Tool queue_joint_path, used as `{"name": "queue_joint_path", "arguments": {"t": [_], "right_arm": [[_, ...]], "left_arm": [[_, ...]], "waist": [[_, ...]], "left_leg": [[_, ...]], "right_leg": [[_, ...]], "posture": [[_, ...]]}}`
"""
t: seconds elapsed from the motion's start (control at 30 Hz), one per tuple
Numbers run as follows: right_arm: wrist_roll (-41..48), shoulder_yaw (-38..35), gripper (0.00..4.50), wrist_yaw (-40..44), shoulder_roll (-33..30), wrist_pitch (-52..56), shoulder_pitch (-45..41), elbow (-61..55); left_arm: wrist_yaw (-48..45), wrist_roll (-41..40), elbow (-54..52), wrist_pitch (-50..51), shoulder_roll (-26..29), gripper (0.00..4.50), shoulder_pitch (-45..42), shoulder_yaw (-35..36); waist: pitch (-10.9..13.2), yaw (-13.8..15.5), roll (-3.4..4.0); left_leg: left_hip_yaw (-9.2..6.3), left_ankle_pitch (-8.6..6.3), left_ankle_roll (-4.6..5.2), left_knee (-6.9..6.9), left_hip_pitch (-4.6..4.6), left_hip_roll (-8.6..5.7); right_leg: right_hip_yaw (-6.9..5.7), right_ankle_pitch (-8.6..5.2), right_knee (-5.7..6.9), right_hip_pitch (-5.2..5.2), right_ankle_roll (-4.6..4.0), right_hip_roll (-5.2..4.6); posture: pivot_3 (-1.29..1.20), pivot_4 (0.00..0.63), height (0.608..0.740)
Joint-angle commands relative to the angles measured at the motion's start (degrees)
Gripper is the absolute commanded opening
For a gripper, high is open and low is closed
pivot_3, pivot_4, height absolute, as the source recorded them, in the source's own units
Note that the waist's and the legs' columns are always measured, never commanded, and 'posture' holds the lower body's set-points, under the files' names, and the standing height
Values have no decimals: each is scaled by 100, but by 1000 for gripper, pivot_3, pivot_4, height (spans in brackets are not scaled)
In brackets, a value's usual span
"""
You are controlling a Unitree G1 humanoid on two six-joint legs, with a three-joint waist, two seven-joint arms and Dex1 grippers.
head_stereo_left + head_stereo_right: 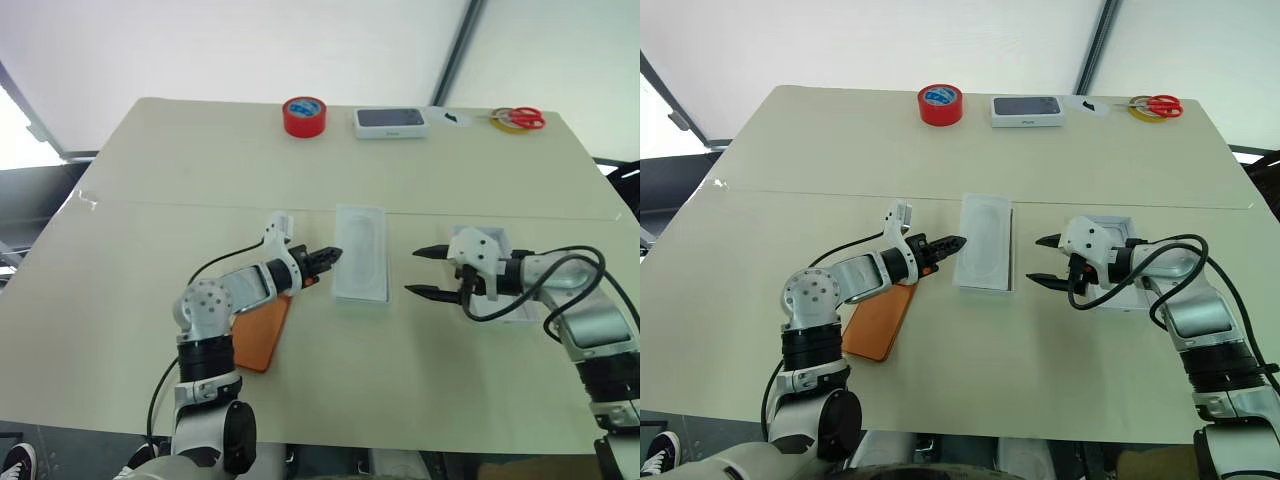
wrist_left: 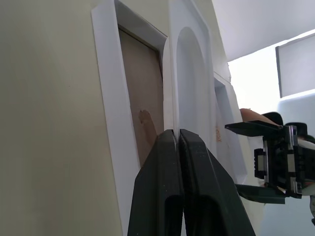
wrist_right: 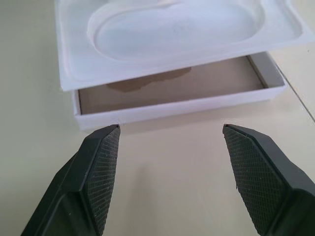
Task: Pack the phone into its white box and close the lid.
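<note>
The orange phone (image 1: 262, 335) lies flat on the table, left of the white box (image 1: 345, 293) and partly under my left forearm. A white moulded insert (image 3: 172, 29) sits askew on top of the box, leaving a strip of the brown floor (image 3: 197, 81) uncovered. My left gripper (image 1: 325, 257) is shut on the edge of the insert, and its tips are at the box's left edge. Just right of the box, my right gripper (image 1: 412, 272) is open and empty, pointing at the box's side wall. The lid (image 1: 1124, 224) lies under my right wrist, mostly hidden.
Along the table's far edge stand a red tape roll (image 1: 305, 116), a closed white box with a dark phone picture (image 1: 390, 122), and red-handled scissors (image 1: 520, 118) beside a yellow ring. Bare tabletop (image 1: 400, 380) spreads in front of the box.
</note>
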Motion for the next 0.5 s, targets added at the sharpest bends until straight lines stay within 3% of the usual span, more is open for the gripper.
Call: {"name": "queue_joint_path", "arguments": {"t": [0.03,0.07,0.17,0.27,0.5], "right_arm": [[32,-123,3469,-91,12,-104,-54,-184],[31,-129,3469,-102,10,-110,-59,-171],[52,-135,3515,-127,5,-96,-81,-186],[82,-121,3515,-156,41,-66,-109,-242],[116,-94,3515,-504,519,-66,-527,-186]], "left_arm": [[-50,72,64,-225,-3,0,-186,-162],[-96,129,85,-265,53,0,-190,-246],[-150,73,216,-238,57,965,-281,-245],[-138,79,215,-250,71,2381,-323,-287],[-317,-99,-383,-48,443,2381,-248,-326]], "waist": [[0,-5,0],[0,-8,0],[0,-15,0],[0,-11,0],[1,-33,0]], "left_leg": [[0,0,0,1,0,-1],[0,0,0,1,0,-1],[0,0,-1,0,1,0],[0,0,-1,0,0,1],[0,3,-5,-3,-1,2]], "right_leg": [[0,0,0,1,0,-1],[0,0,0,1,0,-1],[0,0,0,0,0,1],[0,0,0,-1,0,2],[0,0,1,-7,0,4]], "posture": [[0,150,730],[0,150,730],[0,150,730],[0,150,730],[0,150,730]]}}
